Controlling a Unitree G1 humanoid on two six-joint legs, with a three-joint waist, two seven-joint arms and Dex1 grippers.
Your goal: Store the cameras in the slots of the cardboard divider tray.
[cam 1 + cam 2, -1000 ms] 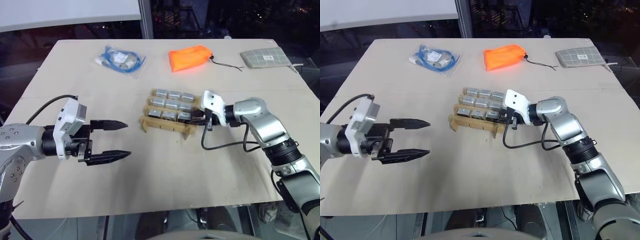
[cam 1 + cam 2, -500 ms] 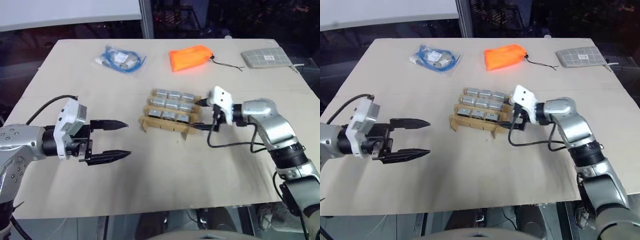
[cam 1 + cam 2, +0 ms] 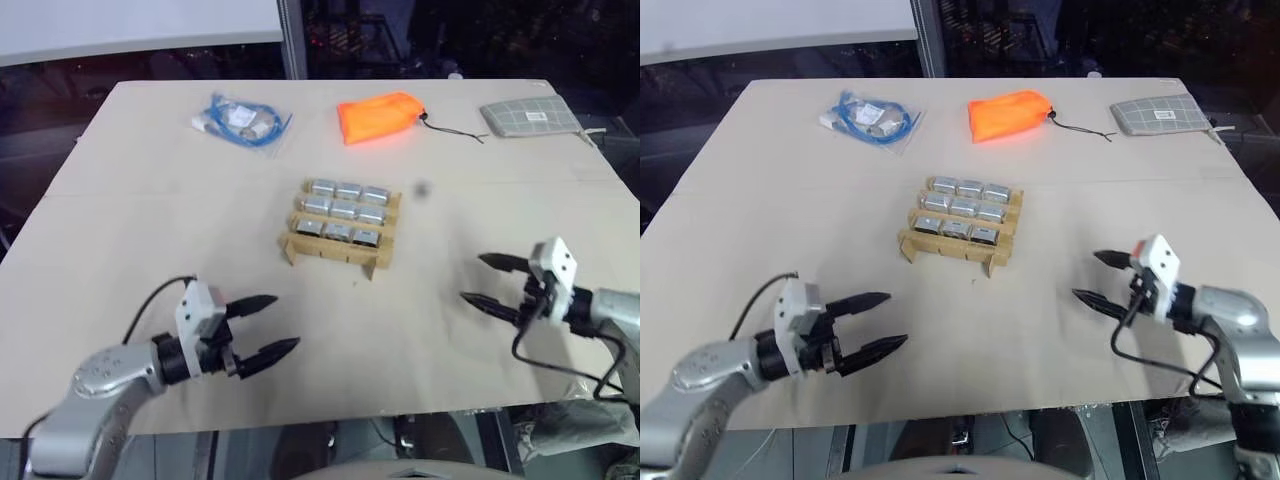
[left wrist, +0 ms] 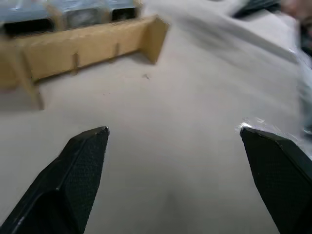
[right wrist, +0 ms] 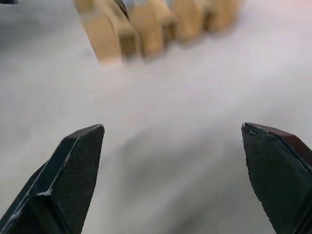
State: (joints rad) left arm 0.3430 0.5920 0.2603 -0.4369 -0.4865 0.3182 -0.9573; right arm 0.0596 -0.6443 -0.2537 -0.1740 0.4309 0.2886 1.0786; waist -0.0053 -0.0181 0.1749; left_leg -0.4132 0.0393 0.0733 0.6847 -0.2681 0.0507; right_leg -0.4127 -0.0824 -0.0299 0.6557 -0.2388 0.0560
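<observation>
Left tool [image 3: 273, 323] released, fingers spread, empty, low over the counter [image 3: 120, 230] at about 7 o'clock from the tray [image 3: 342, 232], well apart from it. Right tool [image 3: 487, 281] released, fingers spread, empty, at about 4 o'clock from the tray, also well apart. Tray sits mid-counter; nine cameras [image 3: 343, 208] fill three rows of three slots, the nearest row of slots full. Far edge of the counter: blue cable bag [image 3: 240, 120] at 11 o'clock, orange pouch [image 3: 380, 116] at 12, grey checked pouch [image 3: 530, 117] at 2.
</observation>
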